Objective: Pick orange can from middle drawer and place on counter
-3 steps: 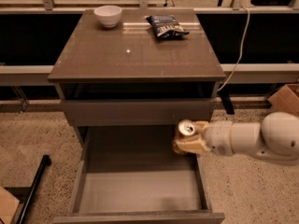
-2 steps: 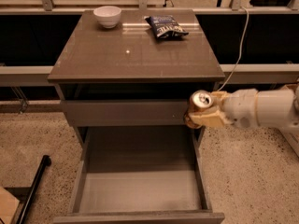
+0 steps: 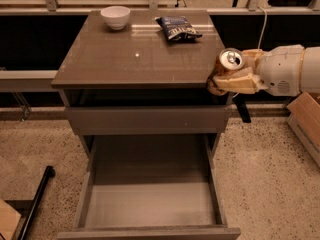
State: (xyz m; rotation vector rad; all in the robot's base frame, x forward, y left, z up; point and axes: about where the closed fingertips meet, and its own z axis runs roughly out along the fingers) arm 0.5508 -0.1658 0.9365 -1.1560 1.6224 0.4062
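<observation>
The orange can (image 3: 228, 64), with its shiny silver top and pull tab facing up, is held in my gripper (image 3: 231, 76). The gripper is shut on the can and reaches in from the right on a white arm (image 3: 290, 70). The can hangs in the air at the right edge of the counter (image 3: 135, 54), some way above its top. The middle drawer (image 3: 150, 194) is pulled out below, and its flat grey floor is bare.
A white bowl (image 3: 115, 17) stands at the counter's back left. A dark blue snack bag (image 3: 178, 28) lies at the back right. A cardboard box (image 3: 306, 119) sits on the speckled floor at right. A black pole (image 3: 36, 204) leans at lower left.
My gripper has lifted the orange can from over the open drawer up to above the level of the counter's right edge.
</observation>
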